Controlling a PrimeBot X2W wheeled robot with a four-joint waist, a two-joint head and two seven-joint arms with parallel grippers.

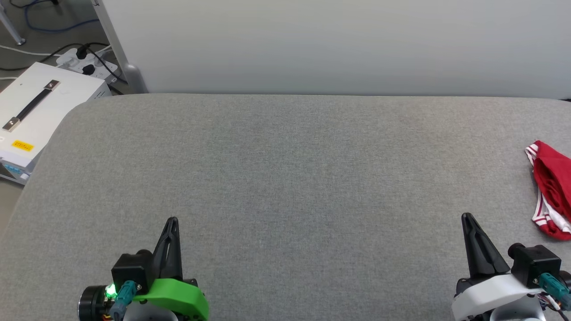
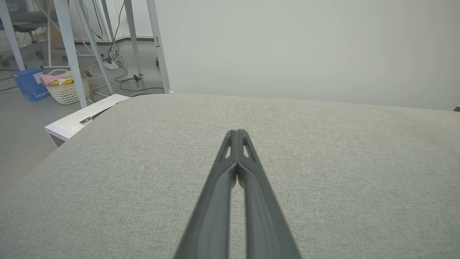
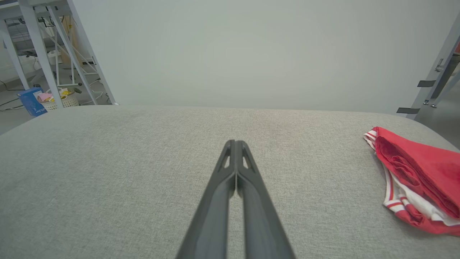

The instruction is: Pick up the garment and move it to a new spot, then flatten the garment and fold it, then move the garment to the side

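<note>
At the right edge of the head view the garment (image 1: 552, 183) lies bunched on the grey worktop (image 1: 285, 178). Low in frame, the left hand (image 1: 173, 220) and right hand (image 1: 467, 217) are both closed and empty. A shallow pinch could catch one layer, or nudge it off the edge.

both grippers resting low over the grey table (image 1: 285, 178)
the red-and-white garment (image 1: 551, 189) is lying bunched at the right edge, beyond the right gripper (image 1: 467, 217).
</note>
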